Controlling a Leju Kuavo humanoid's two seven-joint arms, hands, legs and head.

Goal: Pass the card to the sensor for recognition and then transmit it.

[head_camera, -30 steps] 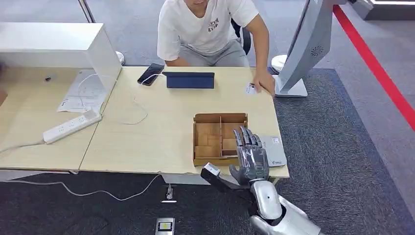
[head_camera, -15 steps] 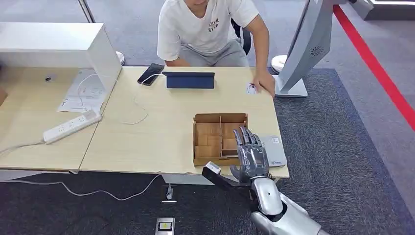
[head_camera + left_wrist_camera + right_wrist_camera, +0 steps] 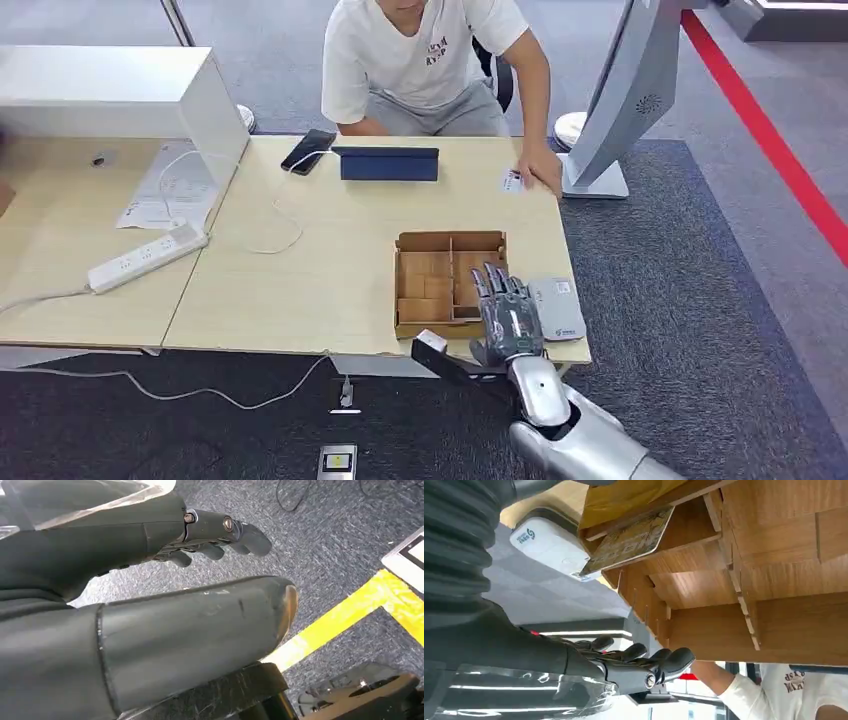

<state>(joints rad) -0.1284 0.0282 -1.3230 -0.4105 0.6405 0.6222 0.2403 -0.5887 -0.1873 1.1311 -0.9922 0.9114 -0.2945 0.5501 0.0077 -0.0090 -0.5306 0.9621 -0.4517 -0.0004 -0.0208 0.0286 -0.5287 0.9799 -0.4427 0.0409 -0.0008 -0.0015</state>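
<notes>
So nearest the camera, the right hand (image 3: 510,318) comes up over the front edge of the worktop (image 3: 330,260), palm down, fingers (image 3: 497,283) spread and straight, holding nothing. It hangs over the right front corner of the wooden divider box (image 3: 449,283), fingertips above the right-hand compartments. From the right wrist view you can see a card (image 3: 631,541) lying tilted in one of those compartments, leaning on the box wall next to the reader. That white card reader (image 3: 557,306) sits just beside the box on its right, near the worktop edge.

The left hand (image 3: 150,580) is down by the carpeted floor, thumb straight and dark fingers lightly curled, nothing in it.

Further back there's a dark tablet case (image 3: 388,163) and a black phone (image 3: 308,150) with a white cable. A person in a white tee (image 3: 420,55) sits at the far side, one hand (image 3: 541,168) on a small white card (image 3: 512,180) at the far right corner. Off to the left: a power strip (image 3: 147,257), some papers (image 3: 178,185) and a white box (image 3: 120,95).
</notes>
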